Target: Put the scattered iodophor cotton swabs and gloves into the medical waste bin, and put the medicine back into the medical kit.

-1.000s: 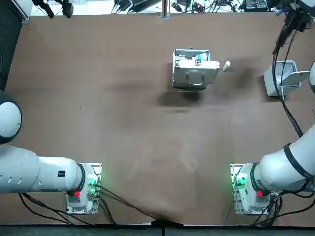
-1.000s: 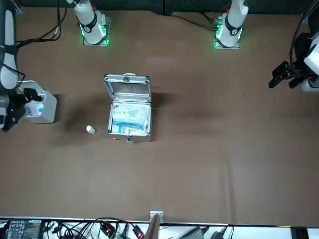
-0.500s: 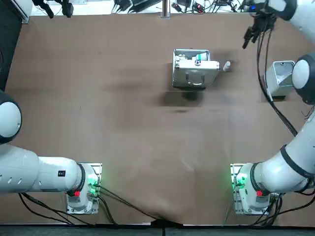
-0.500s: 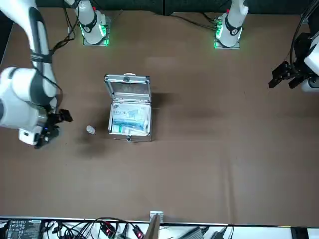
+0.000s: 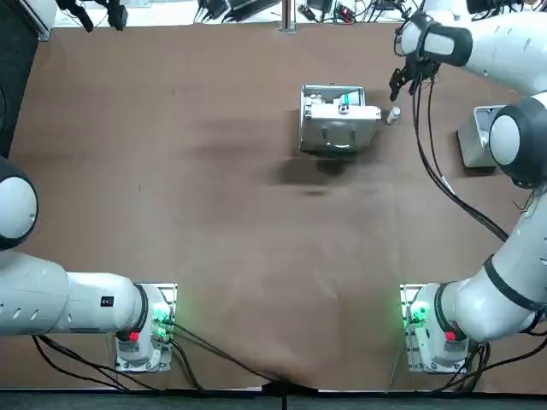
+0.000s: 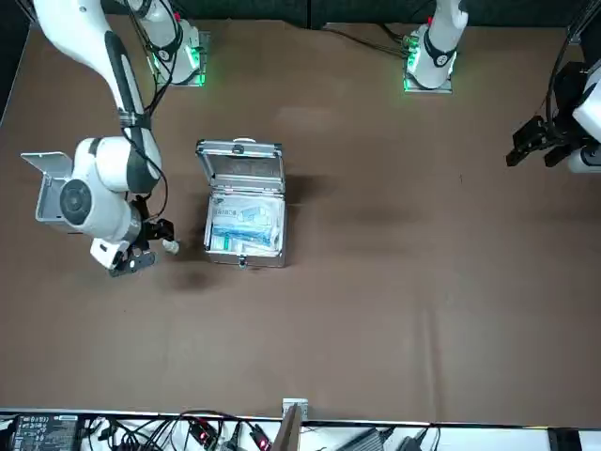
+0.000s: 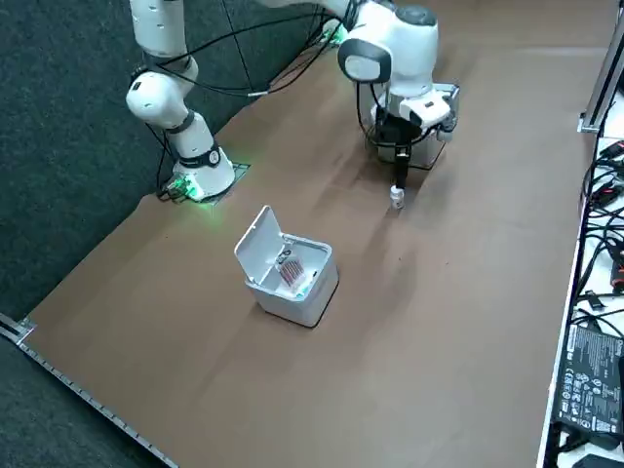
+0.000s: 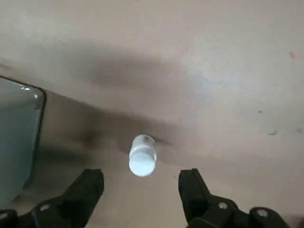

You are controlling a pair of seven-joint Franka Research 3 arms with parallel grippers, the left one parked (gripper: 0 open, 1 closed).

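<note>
From above, a brown table [image 5: 214,213] fills the view. Furthest left of the things on it sits the medical kit [image 5: 332,128], a small silver case. Its lid stands up and open. From the front, blue and white packs [image 6: 244,225] show inside it.

Just to the right of the kit stands the medicine [image 5: 393,114], a little white bottle. It is upright on the table, outside the kit. It is near the kit's side but does not touch it.

The right gripper [image 5: 400,84] hangs right over the bottle and points down. Its two black fingers [image 8: 90,185] are spread wide apart, and they hold nothing. In the wrist view, the bottle's round white cap sits in the gap between the two fingers. From the side, the fingertips are a little above the cap and do not touch it.

Further right, well apart from the bottle, is the medical waste bin [image 5: 473,143], a small white box. Its flip lid is tipped back, so the bin is open. From the side, something reddish [image 7: 290,265] lies inside it, too small to tell what it is. From above, the big white arm [image 5: 513,141] covers part of the bin.
</note>
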